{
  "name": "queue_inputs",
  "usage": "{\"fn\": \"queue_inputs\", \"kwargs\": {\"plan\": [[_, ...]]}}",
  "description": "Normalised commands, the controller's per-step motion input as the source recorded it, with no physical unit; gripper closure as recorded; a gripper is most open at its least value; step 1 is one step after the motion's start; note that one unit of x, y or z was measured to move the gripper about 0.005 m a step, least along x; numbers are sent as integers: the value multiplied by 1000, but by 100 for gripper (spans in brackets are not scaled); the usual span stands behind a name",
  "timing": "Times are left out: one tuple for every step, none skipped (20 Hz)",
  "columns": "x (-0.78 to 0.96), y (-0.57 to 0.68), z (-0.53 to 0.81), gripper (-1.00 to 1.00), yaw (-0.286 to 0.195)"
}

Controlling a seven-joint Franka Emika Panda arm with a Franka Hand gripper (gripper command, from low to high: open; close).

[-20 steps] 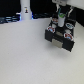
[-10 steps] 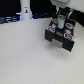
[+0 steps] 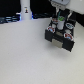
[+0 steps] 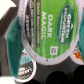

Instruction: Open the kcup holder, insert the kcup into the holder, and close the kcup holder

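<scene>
Wrist view: my gripper (image 3: pixel 59 20) grips the small green-topped white kcup (image 4: pixel 55 31) directly above the black kcup holder (image 3: pixel 61 36), upper right.

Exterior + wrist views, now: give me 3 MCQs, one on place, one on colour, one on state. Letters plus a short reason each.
1. Where does the kcup holder stand in the exterior view?
A. at that view's upper right
B. at that view's lower left
C. in the middle of the table

2. What colour is the lid of the kcup filling the wrist view?
A. red
B. green
C. blue

3. What is the state of the kcup holder's tray?
A. shut flush
B. lifted off the table
C. pulled out, pods showing

Answers:
1 A: the black unit sits near the upper right corner of the exterior view, on the white table.
2 B: the lid is bright green with white print.
3 A: no tray juts out in front of the unit and round pods show in its top, with the gripper right above.
</scene>
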Motion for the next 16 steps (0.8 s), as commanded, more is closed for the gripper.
{"fn": "queue_inputs", "kwargs": {"plan": [[3, 20, -171, 100, 6], [11, 0, -131, 100, 3], [220, 14, -254, 100, 0], [146, 63, -237, 100, 0], [49, 14, -231, 100, 0], [0, 0, -174, 100, 0], [0, 0, -17, 100, 0], [0, 0, -17, 100, 0], [0, 0, 0, 100, 0], [67, -12, -117, 100, -2], [85, 31, -188, 100, 3], [85, 124, -168, 100, 18], [75, 119, -147, 100, 21], [88, 106, -153, 100, 29], [78, 110, -152, 100, 33], [69, 120, -131, 100, 30]]}}
